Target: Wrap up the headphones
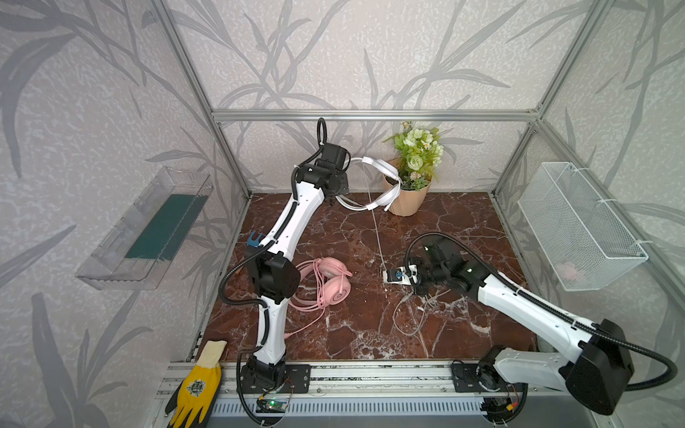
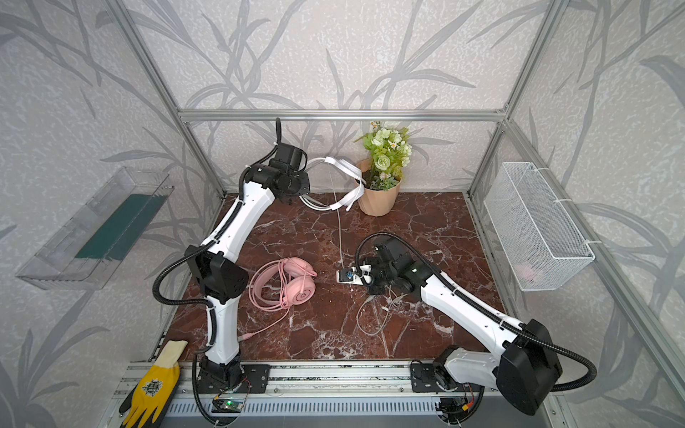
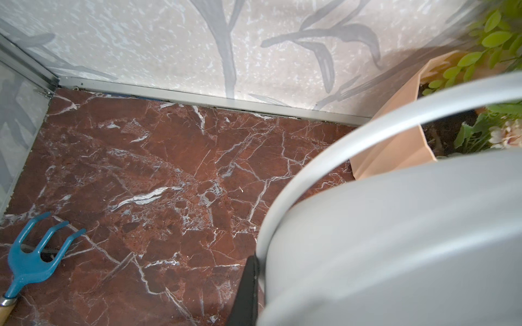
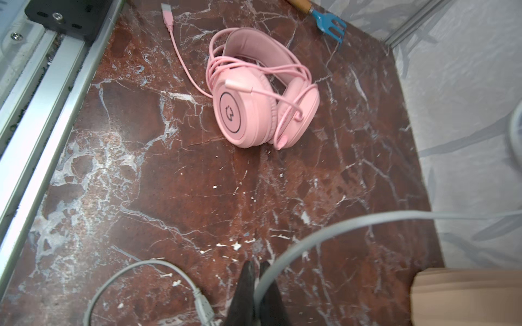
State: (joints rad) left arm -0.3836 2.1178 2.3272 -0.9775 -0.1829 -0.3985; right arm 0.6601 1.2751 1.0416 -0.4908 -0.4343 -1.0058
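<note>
Nearest the lens in both top views lies a yellow-and-cream work glove (image 1: 198, 385) (image 2: 154, 389) on the front rail (image 1: 370, 374). Beyond it, on the red-brown marble counter (image 1: 463, 229), the pink over-ear headphones (image 1: 333, 281) (image 2: 296, 283) lie on their side at left centre. Their earcups face the middle and the headband faces the left arm (image 1: 276, 278), with the pink cable (image 1: 296, 329) looped round them; neither gripper touches them. The white over-ear headphones (image 1: 383, 170) (image 2: 346, 166) hang above the back of the counter, clamped in the left gripper (image 1: 338, 194), headband arching away rightward toward the peach pot of green-and-white flowers (image 1: 407, 202). Their thin white cable (image 1: 376, 229) (image 2: 339, 229) runs nearly straight forward and down to the right gripper (image 1: 389, 276), low over mid-counter. The slack lies in loose loops beside the right arm (image 1: 519, 296).

Left wrist view: the white over-ear headphones (image 3: 395, 240) show as a blurred broad mass, probably the headband's inner strap, with a tube band curving off it. One black finger (image 3: 248, 285) presses its edge. A blue three-pronged hand rake with wooden handle (image 3: 34, 254), mostly hidden under the left arm from above, lies on the marble.

Right wrist view: the black jaws of the right gripper (image 4: 257, 272) are pinched tight on the thin white cable (image 4: 339, 225), a grip the top views do not resolve. The pink over-ear headphones (image 4: 248, 113) lie well apart beyond them, and the pink USB plug (image 4: 167, 14) shows clearly.
</note>
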